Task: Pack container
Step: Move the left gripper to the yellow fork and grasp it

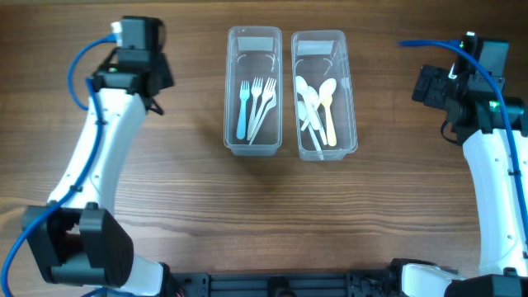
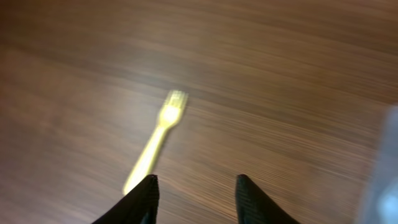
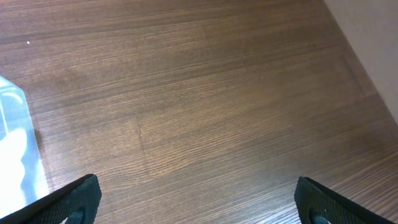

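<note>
Poised at far left with left gripper (image 2: 196,186) parted just behind a blurred yellow plastic fork (image 2: 158,138) lying on brown wooden table (image 1: 264,214). Holds right gripper (image 3: 196,199) spread wide, right of clear plastic spoon container (image 1: 318,40).

Yellow fork (image 2: 158,134): blurred; handle end hidden behind left finger (image 2: 140,202) at 7 o'clock.
Clear container (image 2: 384,180): blurred smear, cut off at 4 o'clock edge.
Right fingertips (image 3: 74,199): cropped at bottom corners.

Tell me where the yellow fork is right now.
The yellow fork lies on the wooden table, in the left wrist view, just ahead of the left fingers.
</note>
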Robot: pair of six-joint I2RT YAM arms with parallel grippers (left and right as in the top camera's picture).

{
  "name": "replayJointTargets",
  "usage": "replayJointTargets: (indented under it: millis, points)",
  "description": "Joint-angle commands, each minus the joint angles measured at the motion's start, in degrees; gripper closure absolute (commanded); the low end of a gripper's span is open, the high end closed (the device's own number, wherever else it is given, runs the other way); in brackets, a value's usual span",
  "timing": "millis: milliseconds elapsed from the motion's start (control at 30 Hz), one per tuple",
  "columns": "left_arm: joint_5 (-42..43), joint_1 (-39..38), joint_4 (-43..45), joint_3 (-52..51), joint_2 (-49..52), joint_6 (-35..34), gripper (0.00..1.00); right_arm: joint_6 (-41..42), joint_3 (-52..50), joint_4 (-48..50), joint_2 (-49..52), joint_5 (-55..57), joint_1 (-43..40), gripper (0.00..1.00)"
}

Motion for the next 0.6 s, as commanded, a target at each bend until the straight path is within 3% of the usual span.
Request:
replayJointTargets:
  millis: [0, 433, 567]
  points:
    - [-1.20, 5.73, 0.44, 0.28, 2.40, 1.36, 0.54, -0.33, 0.59, 0.02, -0.15, 0.76, 0.09, 0.01]
    - [5.07, 16.15, 2.67, 0.24, 10.05, 1.36, 0.51, -0.31, 0.59, 0.02, -0.15, 0.76, 0.09, 0.00]
    - [5.09, 16.44, 4.35, 0.24, 14.73, 5.60, 0.50, -0.31, 0.59, 0.02, -0.15, 0.76, 0.09, 0.00]
